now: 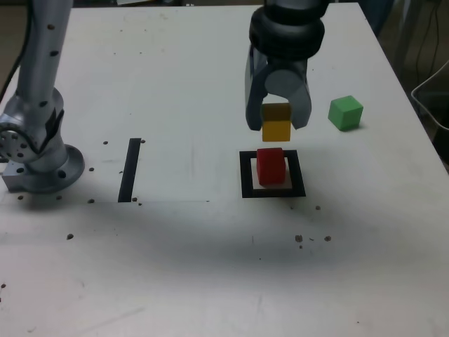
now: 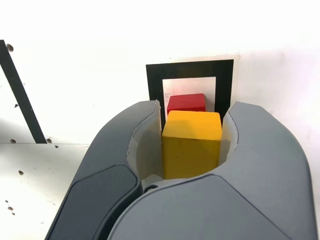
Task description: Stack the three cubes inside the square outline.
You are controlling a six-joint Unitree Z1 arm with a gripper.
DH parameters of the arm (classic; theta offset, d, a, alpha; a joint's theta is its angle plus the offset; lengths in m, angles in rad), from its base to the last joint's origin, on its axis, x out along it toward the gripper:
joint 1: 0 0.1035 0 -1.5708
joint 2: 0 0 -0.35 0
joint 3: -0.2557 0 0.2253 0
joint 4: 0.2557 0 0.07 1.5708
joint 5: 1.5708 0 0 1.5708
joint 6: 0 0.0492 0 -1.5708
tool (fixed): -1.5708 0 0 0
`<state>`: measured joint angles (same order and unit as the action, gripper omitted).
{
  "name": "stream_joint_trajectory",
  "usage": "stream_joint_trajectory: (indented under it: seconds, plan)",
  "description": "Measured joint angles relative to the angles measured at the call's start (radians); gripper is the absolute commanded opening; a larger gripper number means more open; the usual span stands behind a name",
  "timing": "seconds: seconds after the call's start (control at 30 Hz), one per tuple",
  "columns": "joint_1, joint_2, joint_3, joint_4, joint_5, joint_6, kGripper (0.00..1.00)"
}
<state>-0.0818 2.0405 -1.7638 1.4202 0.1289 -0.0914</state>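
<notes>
Arm pose: I see the arm [image 1: 287, 28] reach in from the far side of the bench [image 1: 210, 267] in the exterior view, wrist pointing downward, pincer [image 1: 277, 119] hanging above the square outline [image 1: 245, 175].
Pincer state: I read both grey fingers [image 2: 260, 160] pressed against opposite faces of the yellow cube [image 2: 192, 142]; the pincer is pinching it.
Yellow cube: held clear of the bench, directly above the red cube [image 1: 271, 166], with a small gap between the two in the exterior view. In the wrist view I see the red cube's top [image 2: 186, 102] just past the yellow one.
Red cube: sits upright on the pale centre inside the square outline [image 2: 190, 70].
Green cube [image 1: 346, 113]: rests on the bench outside the outline, toward the exterior view's right and farther back, well apart from the red cube.
Count, cubes: three; one red, one yellow, one green.
Count, tape marks: one square outline and one straight black strip [image 1: 130, 170], the strip lying at the exterior view's left of the outline.
Arm base [image 1: 35, 151]: a grey column with a round flange stands on the bench at the exterior view's left edge.
Writing and labels: I can read none on the cubes, pincer or bench.
Bench surface: white, with scattered small dark specks.
</notes>
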Motion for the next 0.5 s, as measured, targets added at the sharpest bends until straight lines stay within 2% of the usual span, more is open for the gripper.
stream_joint_trajectory:
  seconds: [0.27,0.5]
  plan:
    - [0.0,0.008,0.02,-0.004,-0.002,-0.042,0.14]
    - [0.0,0.027,0.025,-0.013,-0.03,-0.053,0.14]
